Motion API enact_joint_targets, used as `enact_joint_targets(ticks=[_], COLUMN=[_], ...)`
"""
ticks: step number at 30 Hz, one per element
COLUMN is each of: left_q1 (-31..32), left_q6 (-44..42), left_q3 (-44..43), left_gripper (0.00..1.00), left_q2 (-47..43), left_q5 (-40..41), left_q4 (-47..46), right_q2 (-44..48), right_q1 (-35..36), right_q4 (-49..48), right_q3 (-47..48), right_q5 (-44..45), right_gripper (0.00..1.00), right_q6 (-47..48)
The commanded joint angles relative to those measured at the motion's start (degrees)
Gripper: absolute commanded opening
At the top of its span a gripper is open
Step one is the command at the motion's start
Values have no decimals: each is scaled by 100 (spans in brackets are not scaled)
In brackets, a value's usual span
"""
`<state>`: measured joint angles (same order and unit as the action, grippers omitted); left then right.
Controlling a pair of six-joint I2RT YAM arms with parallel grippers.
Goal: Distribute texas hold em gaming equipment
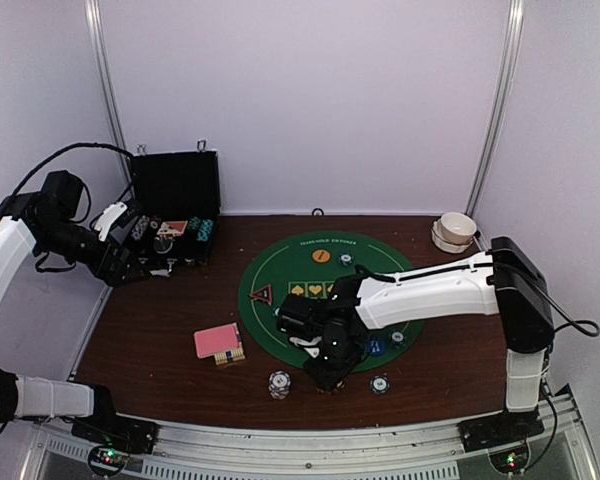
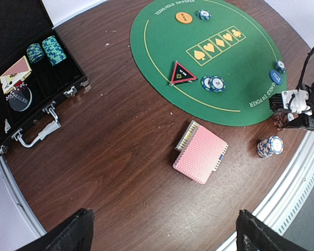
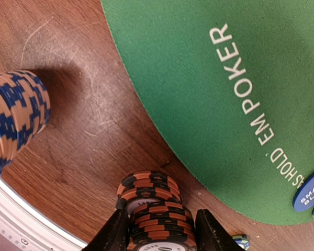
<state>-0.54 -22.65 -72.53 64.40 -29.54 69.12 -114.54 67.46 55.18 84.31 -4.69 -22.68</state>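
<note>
Top view: the right claw (image 1: 332,368) sits at the near edge of the green mat (image 1: 270,265). The left claw (image 1: 135,265) hangs at the black case (image 1: 175,190), well left of the mat.

Left wrist view: the left claw (image 2: 165,232) is spread wide and empty. The pink-backed cards (image 2: 200,154) lie just off the mat, and the triangle marker (image 2: 182,74) lies on it.

Right wrist view: the right claw's fingers (image 3: 115,232) press both sides of the orange-black chip stack (image 3: 159,219), grasping it just off the mat. A blue-white chip stack (image 3: 15,115) stands farther out.
</note>
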Motion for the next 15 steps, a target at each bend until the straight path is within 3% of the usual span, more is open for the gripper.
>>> enact_joint_targets(ticks=[1, 15], left_q1=[27, 27], left_q6=[-90, -97], left_q3=[-102, -77], left_gripper=[97, 98], left_q2=[-24, -68], left_q5=[-44, -41], left_q4=[23, 22], right_q2=[290, 130], right_q1=[-31, -91], right_q4=[257, 675], right_q3=[205, 981], right_q5=[61, -3], right_gripper=[43, 39], right_q6=[8, 64])
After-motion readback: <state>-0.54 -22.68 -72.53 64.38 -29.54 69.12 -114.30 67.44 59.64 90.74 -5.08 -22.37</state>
